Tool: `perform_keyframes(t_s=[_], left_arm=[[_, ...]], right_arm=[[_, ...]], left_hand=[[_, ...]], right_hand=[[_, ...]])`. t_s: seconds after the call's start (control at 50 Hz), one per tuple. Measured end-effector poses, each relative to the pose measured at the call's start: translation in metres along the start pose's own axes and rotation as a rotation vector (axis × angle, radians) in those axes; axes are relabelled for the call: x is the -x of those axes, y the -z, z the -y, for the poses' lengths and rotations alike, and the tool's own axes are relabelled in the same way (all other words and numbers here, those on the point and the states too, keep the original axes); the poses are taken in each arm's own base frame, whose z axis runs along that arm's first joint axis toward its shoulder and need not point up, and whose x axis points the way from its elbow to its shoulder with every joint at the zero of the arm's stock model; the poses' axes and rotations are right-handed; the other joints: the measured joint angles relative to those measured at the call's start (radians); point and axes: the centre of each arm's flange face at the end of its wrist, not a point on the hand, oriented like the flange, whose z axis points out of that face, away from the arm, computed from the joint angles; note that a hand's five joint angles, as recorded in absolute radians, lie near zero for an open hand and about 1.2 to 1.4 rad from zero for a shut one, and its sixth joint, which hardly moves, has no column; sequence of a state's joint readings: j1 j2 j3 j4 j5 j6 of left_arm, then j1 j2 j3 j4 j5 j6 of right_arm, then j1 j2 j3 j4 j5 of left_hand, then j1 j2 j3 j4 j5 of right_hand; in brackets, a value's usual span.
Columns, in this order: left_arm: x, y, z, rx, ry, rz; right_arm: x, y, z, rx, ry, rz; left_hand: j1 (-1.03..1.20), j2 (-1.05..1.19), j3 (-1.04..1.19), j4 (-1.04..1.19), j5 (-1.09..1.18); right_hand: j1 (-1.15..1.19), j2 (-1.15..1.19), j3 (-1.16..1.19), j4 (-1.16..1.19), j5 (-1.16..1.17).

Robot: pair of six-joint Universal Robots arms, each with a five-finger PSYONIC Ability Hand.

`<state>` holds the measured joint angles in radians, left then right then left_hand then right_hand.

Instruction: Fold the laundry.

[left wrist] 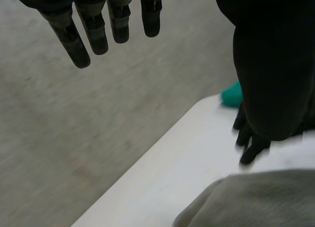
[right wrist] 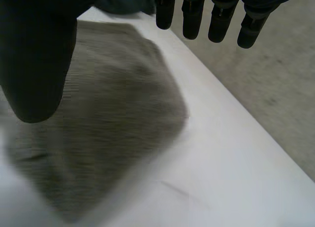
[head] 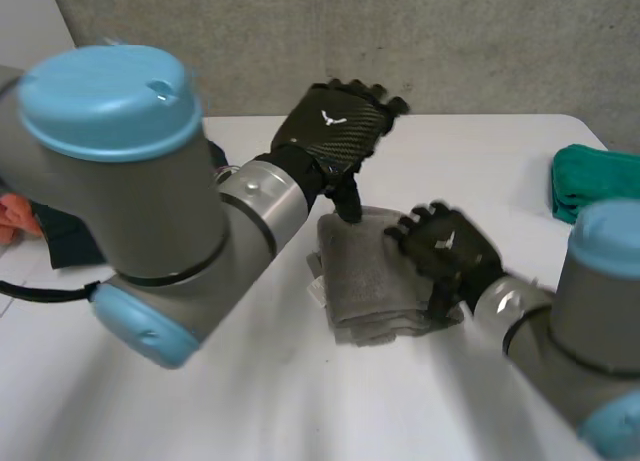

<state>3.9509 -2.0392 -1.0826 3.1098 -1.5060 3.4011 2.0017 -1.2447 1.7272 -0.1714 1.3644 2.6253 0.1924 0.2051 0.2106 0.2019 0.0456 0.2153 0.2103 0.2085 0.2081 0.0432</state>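
Wrist views show straight, empty fingers on left hand (left wrist: 119, 20) and right hand (right wrist: 219, 17) by grey towel (right wrist: 108, 128).

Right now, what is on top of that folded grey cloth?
The left hand is over the far edge of the grey cloth, the right hand over its right side, both open. The cloth beneath them is hidden.

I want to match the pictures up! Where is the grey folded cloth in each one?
Head view: the grey cloth lies mid-table, between the left hand and the right hand.
Left wrist view: the grey cloth lies below the left hand's thumb, away from its straight fingertips.
Right wrist view: the grey cloth lies under the right hand's palm.
Shared landmark: the white table that it lies on.
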Motion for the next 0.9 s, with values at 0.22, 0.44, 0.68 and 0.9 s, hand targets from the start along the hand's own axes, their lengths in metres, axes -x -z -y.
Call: perform_keyframes(t_s=[0.22,0.44,0.68,0.9], left_arm=[[-0.019,0.025,0.010,-0.017,0.169,-0.385],[-0.021,0.026,0.006,-0.005,0.176,-0.388],[-0.019,0.025,0.007,-0.008,0.175,-0.374],[-0.004,0.025,0.027,-0.076,0.154,-0.334]], right_arm=[[0.047,0.006,-0.038,-0.041,0.024,0.040],[0.046,-0.026,-0.054,-0.114,0.040,-0.049],[0.032,-0.050,-0.045,-0.174,0.037,-0.113],[-0.039,-0.083,0.013,-0.349,0.025,-0.279]], left_hand=[[0.000,0.000,0.000,0.000,0.000],[0.000,0.000,0.000,0.000,0.000],[0.000,0.000,0.000,0.000,0.000],[0.000,0.000,0.000,0.000,0.000]], right_hand=[[0.000,0.000,0.000,0.000,0.000],[0.000,0.000,0.000,0.000,0.000],[0.785,0.915,0.919,0.962,0.850],[0.785,0.915,0.919,0.986,0.858]])
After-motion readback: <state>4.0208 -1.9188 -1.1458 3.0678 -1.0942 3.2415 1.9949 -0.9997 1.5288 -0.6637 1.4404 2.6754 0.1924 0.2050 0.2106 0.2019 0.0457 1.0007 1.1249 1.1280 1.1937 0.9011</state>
